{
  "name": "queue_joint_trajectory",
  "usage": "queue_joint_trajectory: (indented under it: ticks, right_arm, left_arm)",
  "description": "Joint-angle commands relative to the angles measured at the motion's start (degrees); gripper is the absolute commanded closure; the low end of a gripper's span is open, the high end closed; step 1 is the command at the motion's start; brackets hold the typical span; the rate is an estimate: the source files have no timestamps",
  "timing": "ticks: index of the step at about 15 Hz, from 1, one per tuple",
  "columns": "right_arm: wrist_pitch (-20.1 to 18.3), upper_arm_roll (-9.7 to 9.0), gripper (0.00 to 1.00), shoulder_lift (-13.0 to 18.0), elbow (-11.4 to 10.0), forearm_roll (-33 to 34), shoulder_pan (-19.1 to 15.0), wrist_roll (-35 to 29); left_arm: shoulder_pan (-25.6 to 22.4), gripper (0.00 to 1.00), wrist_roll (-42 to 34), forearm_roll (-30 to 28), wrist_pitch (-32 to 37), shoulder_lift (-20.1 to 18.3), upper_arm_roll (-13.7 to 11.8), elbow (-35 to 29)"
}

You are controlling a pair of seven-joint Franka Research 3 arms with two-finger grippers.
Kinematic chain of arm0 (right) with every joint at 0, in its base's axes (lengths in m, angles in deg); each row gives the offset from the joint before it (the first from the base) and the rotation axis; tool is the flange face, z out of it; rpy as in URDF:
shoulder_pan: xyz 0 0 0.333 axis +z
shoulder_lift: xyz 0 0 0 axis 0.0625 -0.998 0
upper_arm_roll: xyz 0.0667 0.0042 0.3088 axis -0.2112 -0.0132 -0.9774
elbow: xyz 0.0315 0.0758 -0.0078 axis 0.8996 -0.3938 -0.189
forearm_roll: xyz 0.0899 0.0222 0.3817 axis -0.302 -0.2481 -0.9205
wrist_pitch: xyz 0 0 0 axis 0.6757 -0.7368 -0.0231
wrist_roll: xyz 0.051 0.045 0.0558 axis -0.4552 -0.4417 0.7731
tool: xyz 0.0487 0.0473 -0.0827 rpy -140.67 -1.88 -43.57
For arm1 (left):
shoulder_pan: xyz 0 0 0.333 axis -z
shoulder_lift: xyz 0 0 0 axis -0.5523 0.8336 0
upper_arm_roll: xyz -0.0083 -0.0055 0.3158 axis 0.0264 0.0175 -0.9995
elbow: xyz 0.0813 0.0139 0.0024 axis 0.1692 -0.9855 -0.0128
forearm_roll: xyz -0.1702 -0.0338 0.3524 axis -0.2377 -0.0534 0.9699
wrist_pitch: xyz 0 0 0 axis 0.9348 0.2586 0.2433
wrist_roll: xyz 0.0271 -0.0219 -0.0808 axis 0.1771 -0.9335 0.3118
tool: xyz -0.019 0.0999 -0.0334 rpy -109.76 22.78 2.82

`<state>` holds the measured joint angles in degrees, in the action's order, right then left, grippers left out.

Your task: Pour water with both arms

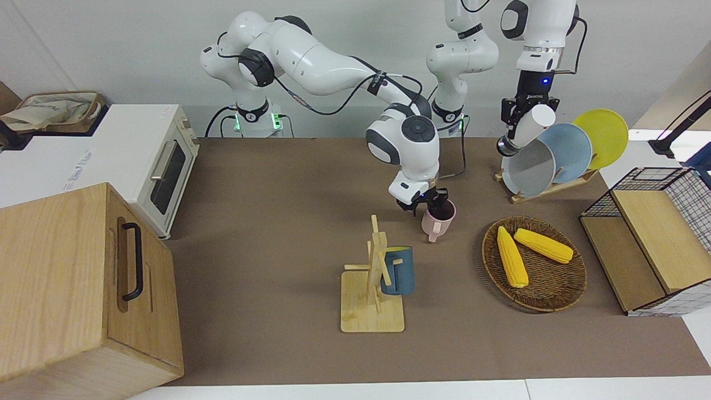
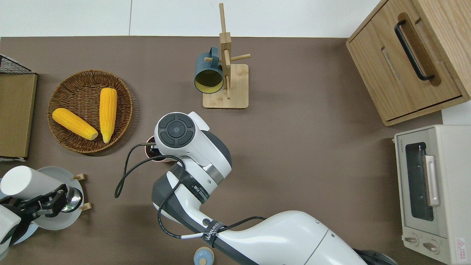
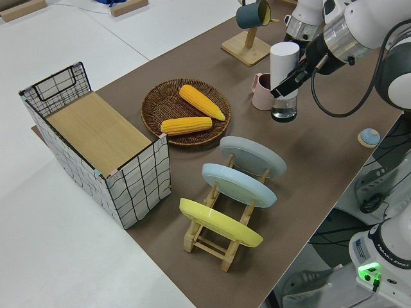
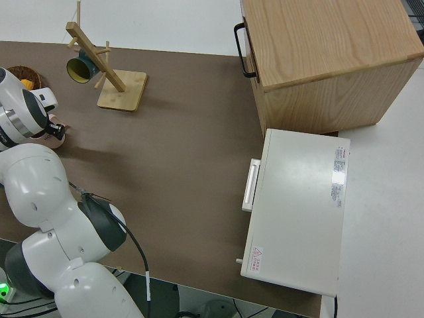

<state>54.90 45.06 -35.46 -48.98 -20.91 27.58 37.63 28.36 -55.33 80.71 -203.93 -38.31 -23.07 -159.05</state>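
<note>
We are holding a white bottle clamped in our left gripper, raised over the plate rack. Our right gripper is reaching into the pink mug, at about 10 o'clock from the corn basket in the front view; we cannot tell its finger state. We should be steadying the mug upright, then bringing the bottle over its mouth before tilting slowly.

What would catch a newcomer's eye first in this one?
Probably the left gripper, which holds a tall white bottle in the air over the plate rack at the left arm's end of the table. Next, the right gripper is down at the rim of a pink mug standing mid-table, beside a wicker basket with two bright yellow corn cobs.
</note>
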Motion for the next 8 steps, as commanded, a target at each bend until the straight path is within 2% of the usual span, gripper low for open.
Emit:
queue_joint_trajectory:
  ticks: [1,5,8]
  right_arm:
    - [0.4,-0.38,0.015,-1.2,1.8,3.2,0.2,-1.2]
    - [-0.7,-0.3,0.015,-0.4,1.8,3.2,0.0,-1.0]
    - [-2.6,-0.29,0.015,2.6,1.8,3.2,-0.7,-0.8]
  left_arm:
    - [2.4,1.0,1.4,0.6,-0.7,-1.4,-0.4,-0.2]
    - [4.6,1.0,1.8,-1.4,-0.8,-0.2,-0.4,-0.4]
    - [6.1,1.0,1.9,-1.6,-0.8,0.3,-0.4,-0.6]
